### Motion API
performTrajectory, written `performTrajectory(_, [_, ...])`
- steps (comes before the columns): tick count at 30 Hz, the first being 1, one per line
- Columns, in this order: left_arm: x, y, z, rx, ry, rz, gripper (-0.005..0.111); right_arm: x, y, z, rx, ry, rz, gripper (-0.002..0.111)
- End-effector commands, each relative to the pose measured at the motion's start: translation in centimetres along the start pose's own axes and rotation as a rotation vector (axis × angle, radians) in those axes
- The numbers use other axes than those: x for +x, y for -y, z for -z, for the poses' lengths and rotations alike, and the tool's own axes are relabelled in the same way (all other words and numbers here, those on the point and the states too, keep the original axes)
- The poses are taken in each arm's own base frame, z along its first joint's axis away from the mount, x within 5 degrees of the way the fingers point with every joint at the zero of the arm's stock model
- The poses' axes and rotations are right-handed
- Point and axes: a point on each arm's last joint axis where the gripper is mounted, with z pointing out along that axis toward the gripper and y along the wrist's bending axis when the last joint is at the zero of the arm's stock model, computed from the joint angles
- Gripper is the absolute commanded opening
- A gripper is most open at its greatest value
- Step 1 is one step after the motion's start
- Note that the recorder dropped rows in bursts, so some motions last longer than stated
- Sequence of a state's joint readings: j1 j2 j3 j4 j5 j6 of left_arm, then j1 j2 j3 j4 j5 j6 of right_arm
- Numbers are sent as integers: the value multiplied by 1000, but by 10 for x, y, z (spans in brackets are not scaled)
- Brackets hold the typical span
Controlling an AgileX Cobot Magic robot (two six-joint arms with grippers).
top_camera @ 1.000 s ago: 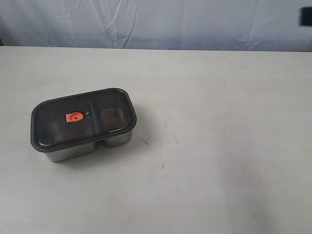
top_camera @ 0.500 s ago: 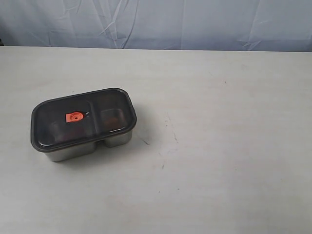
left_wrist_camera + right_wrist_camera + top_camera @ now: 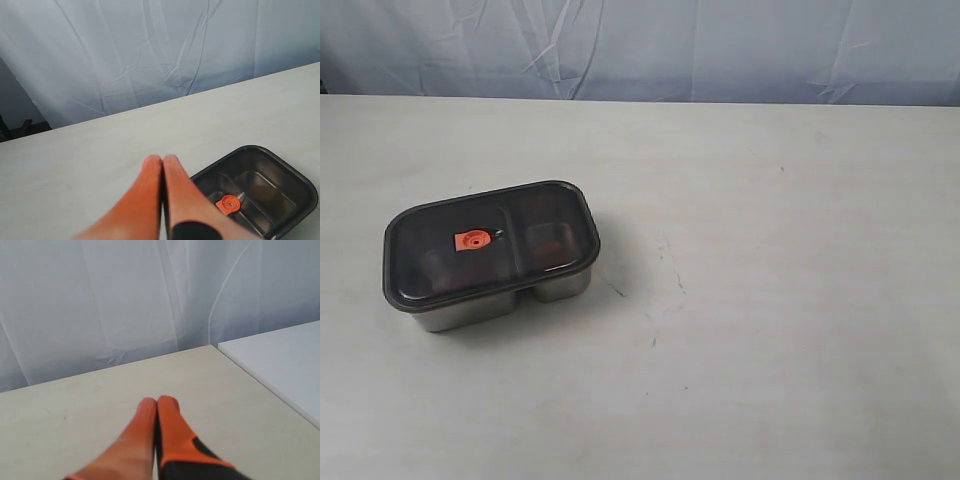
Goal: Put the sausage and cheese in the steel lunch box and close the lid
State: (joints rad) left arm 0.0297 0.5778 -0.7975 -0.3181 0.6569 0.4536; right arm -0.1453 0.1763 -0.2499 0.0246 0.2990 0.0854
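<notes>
Left wrist view is showing the left pincer nearest, its orange fingers pressing together on nothing as it is hanging above the tabletop, near the steel lunch box. The right pincer is likewise pinching on nothing, and the box is not showing in its view. The lid is sitting flat over both compartments, its orange valve facing up. Through the smoky plastic a dim reddish shape is showing in the smaller compartment, but I am not managing to tell sausage from cheese. Behind everything the pale cloth is hanging. To me the job is looking finished, closing included. The next move, I reckon, is only checking that the lid is seating all round, with both arms keeping clear.
</notes>
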Motion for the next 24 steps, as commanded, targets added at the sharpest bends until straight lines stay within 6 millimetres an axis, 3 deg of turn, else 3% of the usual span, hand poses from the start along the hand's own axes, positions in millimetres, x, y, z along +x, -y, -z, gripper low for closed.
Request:
performTrajectory(1, [0,0,1,-2,7,2,0,22,3,0,1,26,-16,0])
performTrajectory(12, [0,0,1,-2,7,2,0,72,8,-6,13,-86,-10,0])
performTrajectory(24, [0,0,1,-2,7,2,0,75,8,-3,13,-98,-7,0])
